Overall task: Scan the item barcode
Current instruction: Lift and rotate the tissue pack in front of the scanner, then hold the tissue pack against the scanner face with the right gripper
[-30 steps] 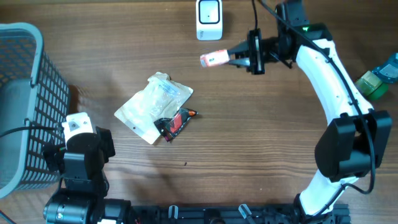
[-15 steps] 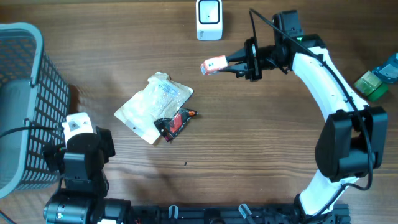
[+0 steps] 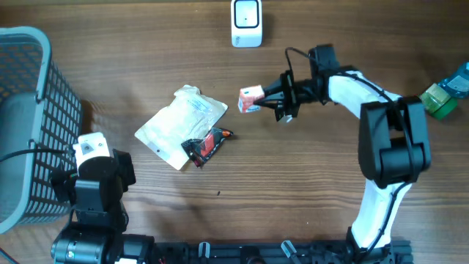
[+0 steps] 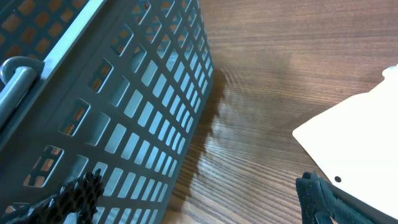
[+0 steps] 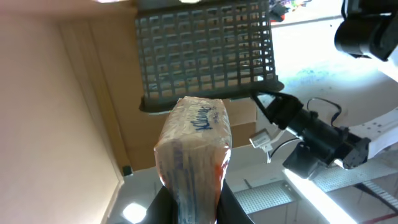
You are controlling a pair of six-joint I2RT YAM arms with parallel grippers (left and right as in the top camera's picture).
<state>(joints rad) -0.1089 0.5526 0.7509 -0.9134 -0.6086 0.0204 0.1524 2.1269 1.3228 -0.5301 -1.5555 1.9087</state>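
Right gripper, clamped on the tissue packet, has come down lower over the table. Left gripper gapes wide beside the basket.

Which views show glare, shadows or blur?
Right wrist view: the background right of the held packet is washed out white; the packet looks slightly soft. Left wrist view: the basket casts a shadow on the table; the white pouch shows no detail. Overhead view: even light, sharp.
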